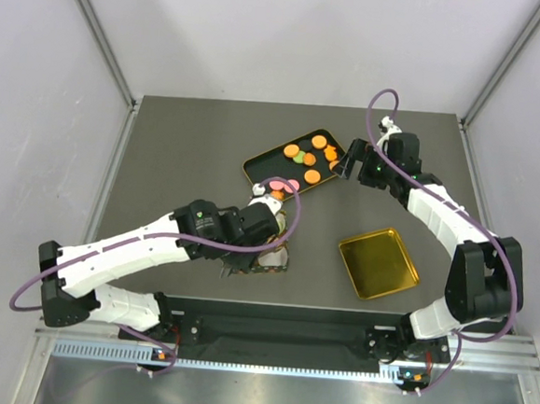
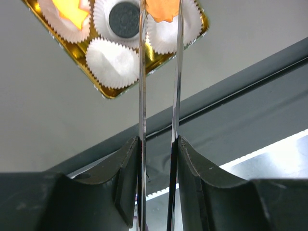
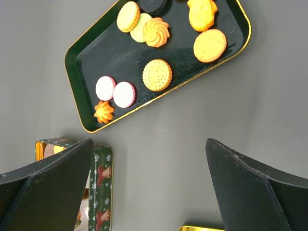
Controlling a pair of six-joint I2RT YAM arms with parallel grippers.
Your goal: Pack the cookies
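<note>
Several cookies [image 3: 157, 75], orange, pink and pale green, lie on a black gold-rimmed tray [image 3: 82, 72], which shows mid-table in the top view [image 1: 259, 166]. My left gripper [image 2: 159, 144] is shut on thin metal tongs [image 2: 142, 72]. The tong tips pinch an orange cookie [image 2: 162, 10] over a white paper cup [image 2: 168, 33] in the gold tin [image 2: 108, 92]. In the top view the left gripper [image 1: 266, 234] hovers over that tin [image 1: 270, 261]. My right gripper [image 3: 149, 187] stands open and empty above bare table, near the tray's right end [image 1: 353, 162].
In the tin, one paper cup holds a dark cookie [image 2: 123, 20], another an orange one [image 2: 67, 12], and a third is empty [image 2: 113, 62]. A gold lid [image 1: 377, 262] lies on the right. The tin's green printed side [image 3: 98, 183] shows beside my right gripper's left finger.
</note>
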